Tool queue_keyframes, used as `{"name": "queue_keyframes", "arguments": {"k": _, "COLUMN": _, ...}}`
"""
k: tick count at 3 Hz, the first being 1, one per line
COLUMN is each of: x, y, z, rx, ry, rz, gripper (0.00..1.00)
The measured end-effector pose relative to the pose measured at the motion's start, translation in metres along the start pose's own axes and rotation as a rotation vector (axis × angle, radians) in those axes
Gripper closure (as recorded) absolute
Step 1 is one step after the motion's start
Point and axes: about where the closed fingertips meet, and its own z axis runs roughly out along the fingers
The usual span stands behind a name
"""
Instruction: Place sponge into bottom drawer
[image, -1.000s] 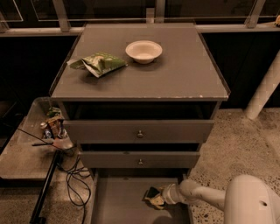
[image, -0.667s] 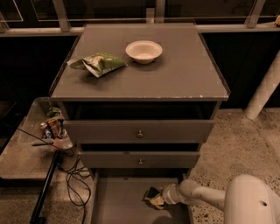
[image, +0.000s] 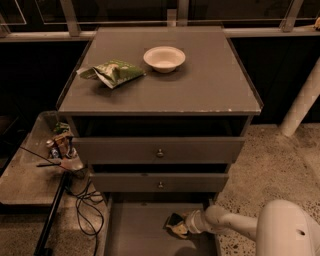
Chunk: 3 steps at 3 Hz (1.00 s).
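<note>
Sponge (image: 174, 225): small block, dark scouring face over pale yellow foam, long axis slanting rear-left to front-right, inside the open bottom drawer (image: 132, 229) over its flat grey floor. Gripper (image: 183, 224) enters from the right, opening at it. Position unchanged from a second ago

High front view; fingers (image: 186, 220) lower right

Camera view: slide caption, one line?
Gripper at the sponge, low in the open bottom drawer; bowl and snack bag on the cabinet top.
</note>
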Motion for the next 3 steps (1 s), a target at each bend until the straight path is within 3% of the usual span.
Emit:
{"name": "queue_keyframes", "arguments": {"k": 1, "x": 0.0000, "y": 0.0001, "z": 0.0000, "rx": 0.000, "ry": 0.000, "rz": 0.000, "gripper": 0.10}}
{"name": "queue_keyframes", "arguments": {"k": 2, "x": 0.0000, "y": 0.0001, "z": 0.0001, "rx": 0.000, "ry": 0.000, "rz": 0.000, "gripper": 0.00}}
{"name": "queue_keyframes", "arguments": {"k": 3, "x": 0.0000, "y": 0.0001, "z": 0.0001, "rx": 0.000, "ry": 0.000, "rz": 0.000, "gripper": 0.00}}
